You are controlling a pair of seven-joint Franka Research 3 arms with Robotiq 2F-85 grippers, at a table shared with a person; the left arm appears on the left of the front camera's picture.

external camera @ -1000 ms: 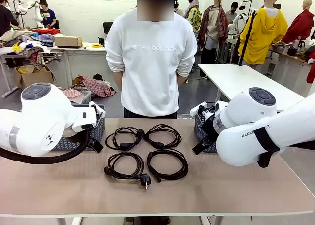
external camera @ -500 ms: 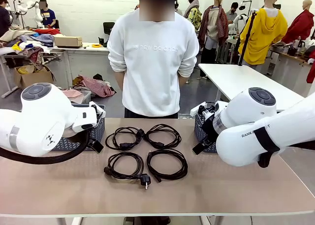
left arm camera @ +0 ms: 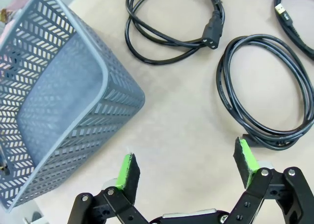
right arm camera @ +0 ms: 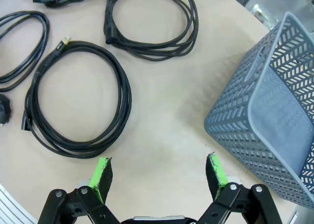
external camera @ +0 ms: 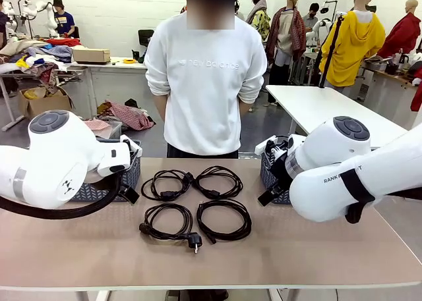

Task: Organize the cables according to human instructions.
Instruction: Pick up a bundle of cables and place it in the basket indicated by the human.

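**Front view: four thin black coiled cables (external camera: 168,222) lay in a square, both grippers empty**

You had the cables lying two by two on the tan table (external camera: 316,248), just in front of the person in a white sweatshirt (external camera: 204,83) at its far edge. One grey slotted plastic basket (external camera: 128,179) stood left of them and a second grey basket (external camera: 266,176) stood right of them (each partly behind a white robot arm (external camera: 59,159)). Your left gripper (left arm camera: 187,160) hung over bare tabletop between its basket and a coil, jaws spread wide, holding nothing. Your right gripper (right arm camera: 159,172) did likewise, green pads (right arm camera: 103,172) far apart.
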